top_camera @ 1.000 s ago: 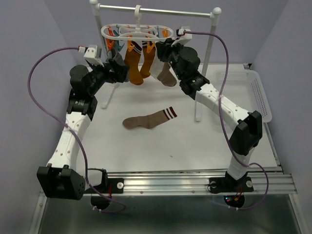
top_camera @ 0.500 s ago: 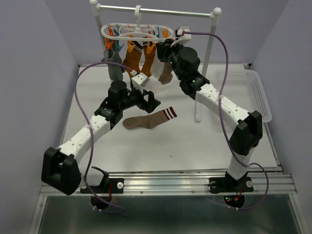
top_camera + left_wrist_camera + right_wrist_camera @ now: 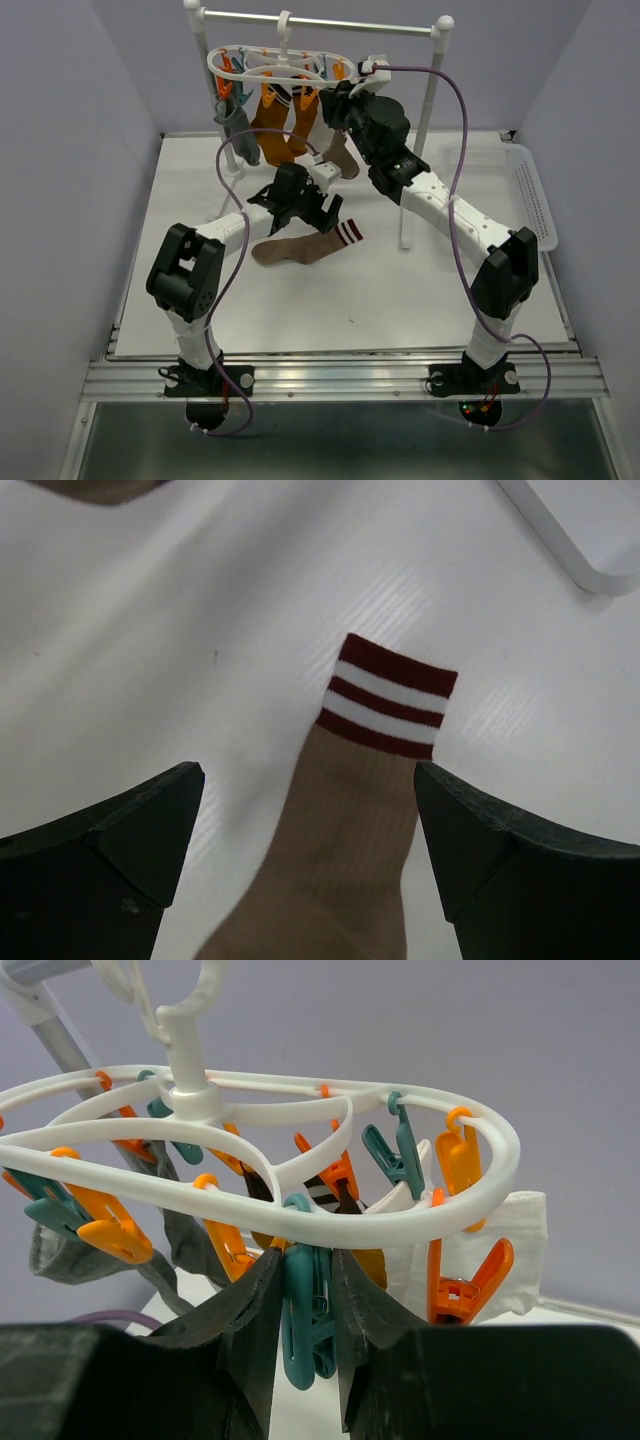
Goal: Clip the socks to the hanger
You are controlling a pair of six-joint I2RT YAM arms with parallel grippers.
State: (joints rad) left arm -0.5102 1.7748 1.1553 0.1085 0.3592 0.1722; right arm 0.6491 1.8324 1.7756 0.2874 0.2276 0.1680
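The socks sit in two places on my screens. One brown striped sock [image 3: 305, 243] lies flat on the desk [image 3: 420, 290], with its dark-red and white cuff at the right end. The rest hang clipped to the hanger [image 3: 280, 62]: a grey sock [image 3: 238, 135] at the left, two mustard-orange socks [image 3: 270, 130] in the middle, and a brownish sock [image 3: 345, 158] toward the right. The hanger hooks over the rail stand [image 3: 320, 21] at the back of the desk. My left jaws are spread wide above the striped sock, and in the wrist view its cuff shows between the two fingers [image 3: 120, 850]; I cannot tell whether they touch it. My right jaws are up under the hanger's near rim, clenched on a dangling teal clip [image 3: 305, 1325]. An orange clip [image 3: 465, 1280] hangs just to its right, in front of a white sock [image 3: 505, 1250].
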